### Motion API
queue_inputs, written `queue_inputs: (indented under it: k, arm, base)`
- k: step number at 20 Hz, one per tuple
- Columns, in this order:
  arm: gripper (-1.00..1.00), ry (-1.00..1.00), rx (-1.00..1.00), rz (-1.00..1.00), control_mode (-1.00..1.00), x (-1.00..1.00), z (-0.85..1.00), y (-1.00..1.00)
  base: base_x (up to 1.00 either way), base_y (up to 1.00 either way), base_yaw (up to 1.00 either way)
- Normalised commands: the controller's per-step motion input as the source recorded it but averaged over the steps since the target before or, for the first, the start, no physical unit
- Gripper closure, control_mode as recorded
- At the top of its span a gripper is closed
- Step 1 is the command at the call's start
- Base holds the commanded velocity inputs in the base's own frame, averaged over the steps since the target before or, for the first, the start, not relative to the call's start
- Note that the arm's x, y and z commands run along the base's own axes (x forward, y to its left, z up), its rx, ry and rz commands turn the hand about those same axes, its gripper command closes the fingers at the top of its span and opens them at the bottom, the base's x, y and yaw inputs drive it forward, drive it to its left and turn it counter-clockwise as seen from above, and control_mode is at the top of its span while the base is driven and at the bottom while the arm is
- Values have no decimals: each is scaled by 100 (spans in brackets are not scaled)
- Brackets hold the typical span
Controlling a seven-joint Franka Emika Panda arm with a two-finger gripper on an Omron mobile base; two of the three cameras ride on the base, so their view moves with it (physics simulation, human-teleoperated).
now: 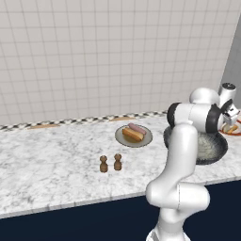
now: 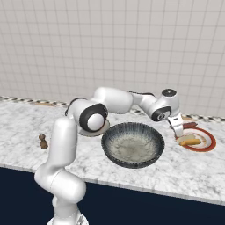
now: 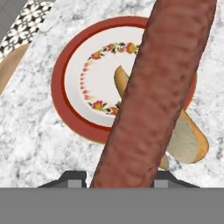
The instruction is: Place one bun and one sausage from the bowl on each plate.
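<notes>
The sausage (image 3: 153, 92) is shown clamped between nearly closed jaws and held above the red-rimmed plate (image 3: 70, 113), on which a bun (image 3: 188, 140) already lies. In the right base view the gripper (image 2: 178, 127) hangs just above that plate's (image 2: 211, 141) left edge, beside the bowl (image 2: 133, 145). The second plate (image 1: 143, 140), on the far side of the bowl (image 1: 214, 151) from the first, already carries a bun (image 1: 132, 134) and a sausage (image 1: 137, 128).

Risks, as judged from this pose: the sausage is a smooth, round-ended cylinder, so a release from height is likely to let it roll across the shallow plate and over the low rim onto the bench (image 1: 52, 160). It is held crossing over the bun, so it may be dropped onto the bun's rounded crust and slide off sideways. The grip appears to sit near one end; a tilt on release is possible.

Materials and shapes: the sausage is dull pinkish-red with a faintly mottled skin. The bun is elongated, golden-crusted, with a pale cut face. The red-rimmed plate is glossy white with a floral ring. The bowl is round, dark outside, pale and speckled inside. The bench is veined grey-white marble. Two small brown turned shakers (image 1: 110, 163) stand on the bench, well apart from the bowl.
</notes>
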Motion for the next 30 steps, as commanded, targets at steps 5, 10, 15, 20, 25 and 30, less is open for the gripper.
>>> queue_inputs:
  k: [5, 10, 15, 20, 25, 30]
  arm:
    - [100, 1, -3, 0, -100, 23, -27, -3]
    - [100, 0, 0, 0, -100, 34, -12, -18]
    - [100, 3, -2, 0, -100, 22, -22, -26]
    - [-100, 2, 0, 0, -100, 10, 0, -6]
    - [-100, 0, 0, 0, -100, 23, 0, 0]
    - [-100, -1, 0, 1, -100, -62, 21, 17]
  base:
    - [0, 0, 0]
    - [0, 0, 0]
    - [0, 0, 0]
    - [0, 0, 0]
    - [0, 0, 0]
    - [0, 0, 0]
